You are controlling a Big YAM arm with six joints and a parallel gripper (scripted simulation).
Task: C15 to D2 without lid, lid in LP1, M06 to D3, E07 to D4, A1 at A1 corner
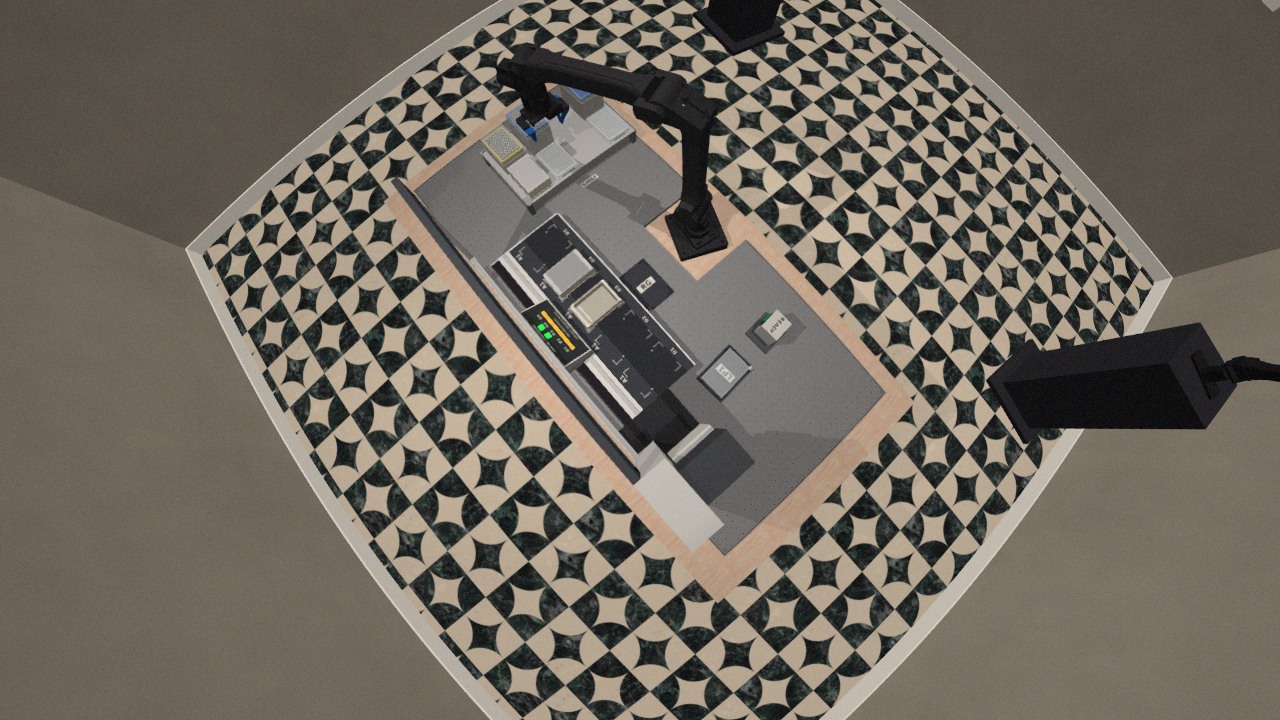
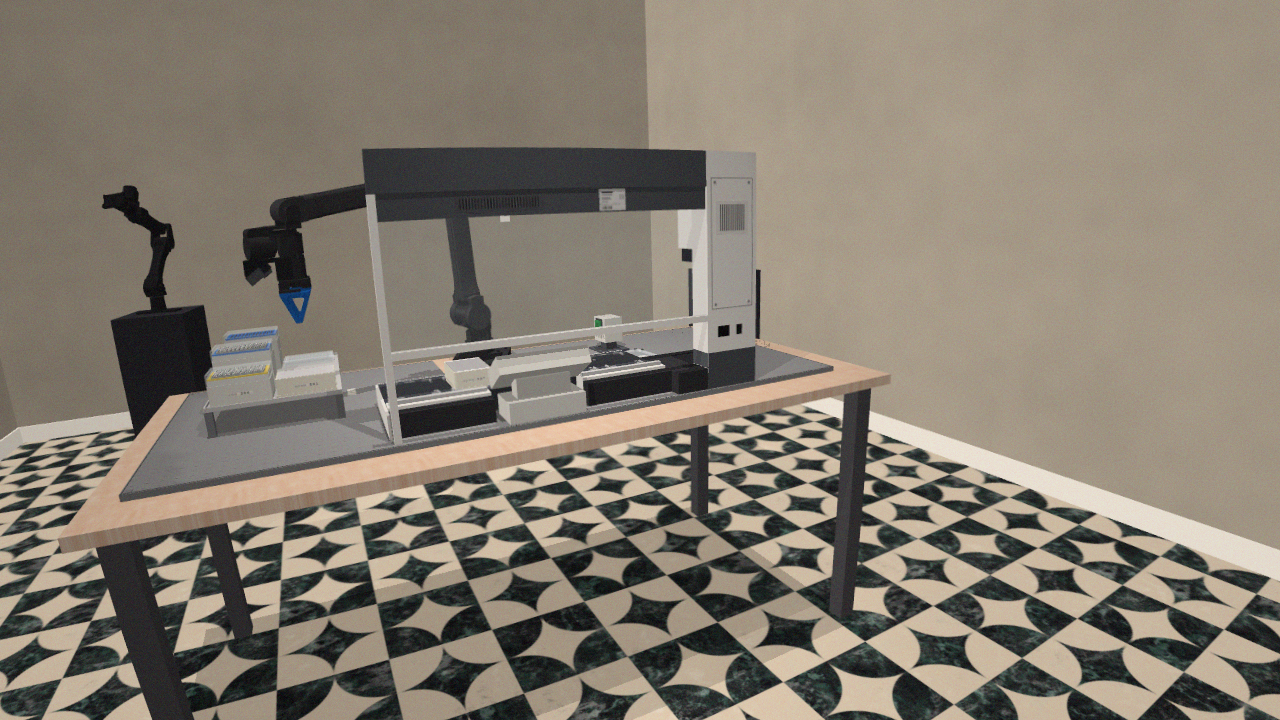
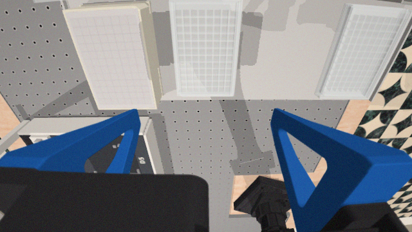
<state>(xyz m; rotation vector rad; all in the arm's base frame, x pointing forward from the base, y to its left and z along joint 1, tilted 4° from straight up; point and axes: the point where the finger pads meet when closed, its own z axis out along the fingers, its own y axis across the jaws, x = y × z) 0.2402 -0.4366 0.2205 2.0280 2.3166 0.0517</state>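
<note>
Blue end effector [image 3: 206, 145] spread wide, holding nothing; your clear plate [image 3: 205, 48] sits upper centre, ahead of it, long axis running away from you.

The gripper [image 1: 537, 128] hung over the SHELF [image 1: 581, 166]; a yellow-topped rack [image 1: 502, 145], probably tips, stood just beside it.
</note>
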